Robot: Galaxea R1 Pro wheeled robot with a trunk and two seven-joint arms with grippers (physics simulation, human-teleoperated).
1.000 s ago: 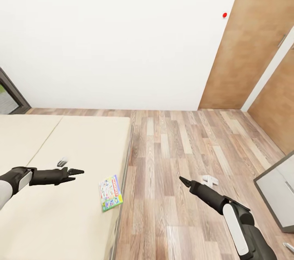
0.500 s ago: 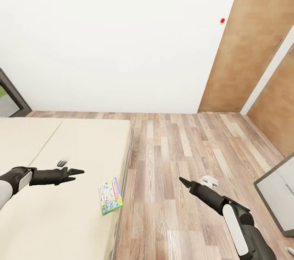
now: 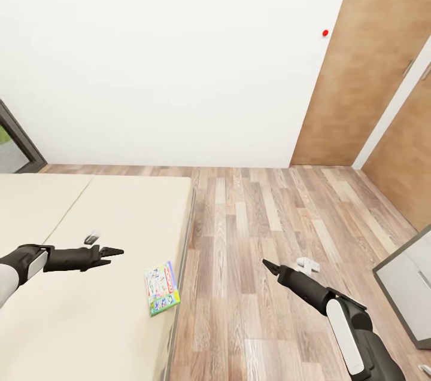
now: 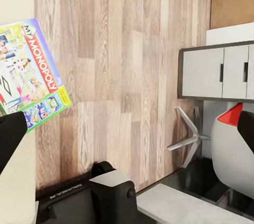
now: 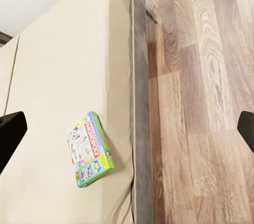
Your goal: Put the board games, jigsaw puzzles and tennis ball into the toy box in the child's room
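The left gripper (image 3: 114, 252) is held out over the beige mattress of the bed (image 3: 72, 309), its fingers wide open with nothing between them. In the left wrist view the two dark fingertips (image 4: 9, 134) appear at opposite edges, wide apart. The right gripper (image 3: 267, 264) is extended above the wood-plank floor (image 3: 263, 213), its fingers wide open and empty; in its wrist view the tips (image 5: 10, 129) also sit far apart.

Between the two grippers, one board game (image 3: 161, 287) lies flat on the mattress, close to the bed's grey side edge (image 5: 138, 129); "Monopoly" can be read on its cover (image 4: 29, 73). A small grey item (image 3: 91, 238) on the mattress beyond the left gripper is too blurred to identify. A small white object (image 3: 306, 264) lies on the floor just past the right gripper. A grey-framed cabinet (image 3: 410, 282) is cut off at the right edge. A red button (image 3: 325, 33) is seen on the white wall beside a wooden door (image 3: 359, 64).
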